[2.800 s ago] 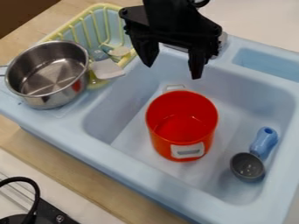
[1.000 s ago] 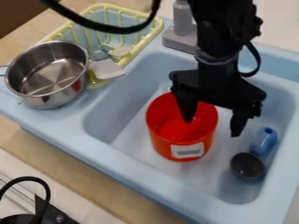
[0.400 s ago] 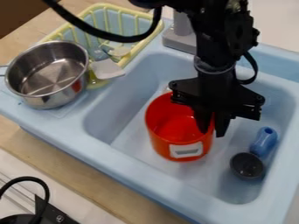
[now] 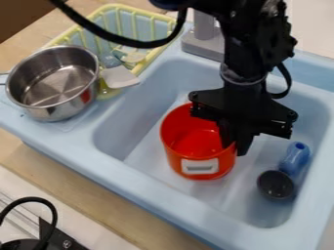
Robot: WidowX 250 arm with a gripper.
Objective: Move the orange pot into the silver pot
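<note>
The orange pot stands upright in the sink basin, left of the middle, with its round mouth facing up. Its long axis runs from mouth to base, close to vertical; any slight lean is too small to tell. The pale handle plate on its wall faces the near side of the sink, so the pot's handle side points near.

The gripper hangs down over the pot's right side, its fingers closed on the right part of the rim, one inside the mouth and the other outside against the wall. The arm comes in from the far edge above it.

The silver pot sits outside the basin, on the ledge at the left of the sink, well apart from the orange pot. It is also upright, mouth up, its handle pointing left.

Just beyond it, toward the far left, is the yellow-edged dish rack, with a white spatula by its near end, beside the silver pot. A grey faucet stands at the far rim. In the right part of the basin lies a dark cup, with a blue handle at its far side, its open end pointing near and up.
</note>
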